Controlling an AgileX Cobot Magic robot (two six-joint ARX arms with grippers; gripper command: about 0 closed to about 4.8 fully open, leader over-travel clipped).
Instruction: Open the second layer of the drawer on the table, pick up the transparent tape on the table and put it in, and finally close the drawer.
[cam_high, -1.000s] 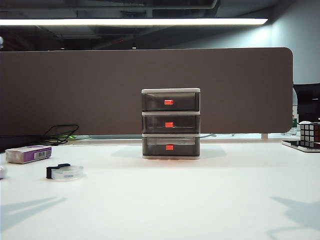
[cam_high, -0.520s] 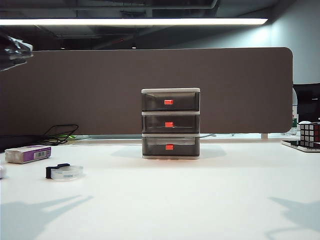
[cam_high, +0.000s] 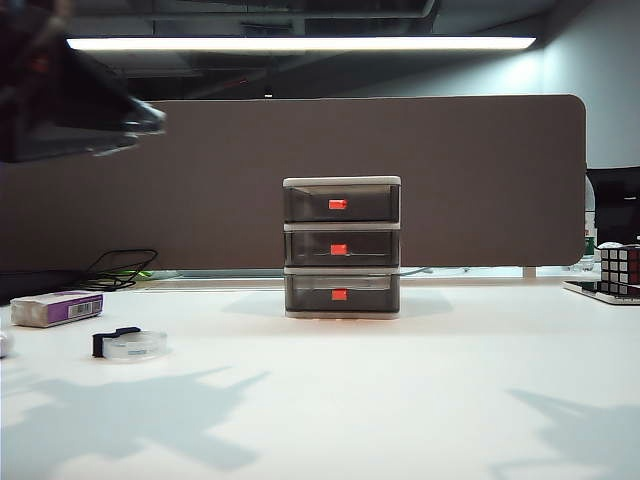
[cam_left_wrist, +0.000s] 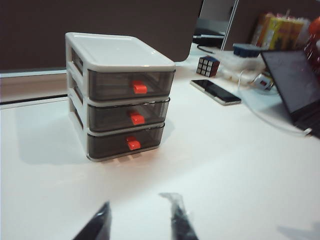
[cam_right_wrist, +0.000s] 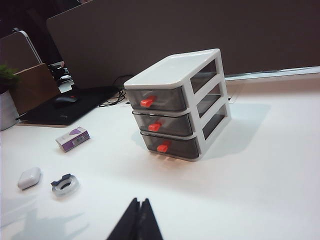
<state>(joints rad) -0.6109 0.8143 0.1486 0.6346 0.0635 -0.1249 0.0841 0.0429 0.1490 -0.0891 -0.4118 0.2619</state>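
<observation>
only barcode on purple-white box

A long fluorescent strip light is glowing under a dark ceiling, casting soft shadows. A brown partition panel with rounded corners is standing behind the work surface, closing off most of the room. Past its right end, a pale grey wall is showing. Black cables are lying coiled at the panel's foot on the left. On the same white table as the drawers a Rubik's cube, a smartphone and an open laptop are sitting, with a potted plant standing off at the opposite side.
</observation>
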